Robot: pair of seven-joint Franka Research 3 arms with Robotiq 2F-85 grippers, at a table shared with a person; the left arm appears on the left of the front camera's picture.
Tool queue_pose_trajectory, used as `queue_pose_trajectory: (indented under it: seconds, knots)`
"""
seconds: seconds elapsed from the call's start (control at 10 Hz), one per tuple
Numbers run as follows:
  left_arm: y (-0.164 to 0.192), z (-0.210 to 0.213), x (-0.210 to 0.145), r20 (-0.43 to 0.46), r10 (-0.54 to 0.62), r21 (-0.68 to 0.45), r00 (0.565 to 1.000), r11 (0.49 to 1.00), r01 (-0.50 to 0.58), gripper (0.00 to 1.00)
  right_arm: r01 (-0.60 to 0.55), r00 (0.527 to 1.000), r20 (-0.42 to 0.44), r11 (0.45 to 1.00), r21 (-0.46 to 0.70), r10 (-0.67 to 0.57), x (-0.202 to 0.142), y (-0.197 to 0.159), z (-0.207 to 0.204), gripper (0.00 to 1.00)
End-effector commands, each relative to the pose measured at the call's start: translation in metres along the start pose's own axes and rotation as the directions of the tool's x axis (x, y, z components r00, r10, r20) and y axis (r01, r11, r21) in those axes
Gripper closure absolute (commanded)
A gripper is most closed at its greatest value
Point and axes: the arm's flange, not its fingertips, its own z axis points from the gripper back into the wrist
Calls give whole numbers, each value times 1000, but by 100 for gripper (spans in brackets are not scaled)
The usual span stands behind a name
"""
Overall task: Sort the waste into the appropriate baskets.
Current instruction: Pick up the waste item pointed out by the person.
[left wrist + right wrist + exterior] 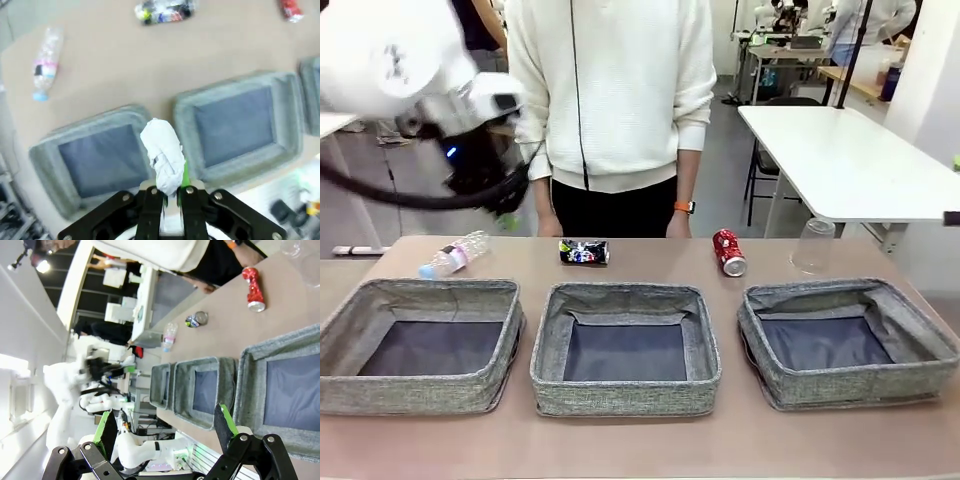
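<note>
The left arm is raised over the table's (640,445) left end, and the left gripper (171,194) is clamped on the wad (162,150), above the adjoining walls of 2 baskets. The right gripper (164,417) hovers with its jaws wide apart and nothing between them. 3 baskets (625,395) stand in a row. Behind them lie 1 bottle (455,255) and 2 cans, the dark can (584,252) and the red can (728,252), and 1 cup (814,245) stands there. A person (615,90) stands at the far edge.

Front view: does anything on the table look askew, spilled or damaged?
Nothing spilled. The bottle, the dark can and the red can lie on their sides beyond the baskets; the dark can looks crumpled. The cup seems to stand mouth down.
</note>
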Motion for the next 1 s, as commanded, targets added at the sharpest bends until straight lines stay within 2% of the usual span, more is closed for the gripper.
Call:
queue_pose_trajectory:
  seconds: [0.0,0.1,0.2,0.3,0.4,0.5,0.6,0.9]
  knots:
    - [-102,84,19,5,41,44,999,998,-41,90,-27,1000,14,999,27,26,2,0,-2,0]
    - [-146,106,23,-16,106,64,994,992,-105,90,-27,1000,14,999,27,26,2,0,-2,0]
    - [-178,124,29,-64,72,55,995,996,-69,90,-27,1000,14,999,27,26,2,0,-2,0]
    - [-191,133,38,-84,58,64,995,997,-52,90,-27,1000,14,999,27,26,2,0,-2,0]
    - [-196,137,44,-91,37,65,995,997,-31,90,-27,1000,14,999,27,26,2,0,-2,0]
    - [-197,132,49,-84,77,121,993,990,-67,90,-27,1000,14,999,27,26,2,0,-2,0]
    - [-194,134,11,-60,52,35,997,998,-50,90,-27,1000,14,999,27,26,2,0,-2,0]
    - [-194,134,11,-60,52,35,997,998,-50,90,-27,1000,14,999,27,26,2,0,-2,0]
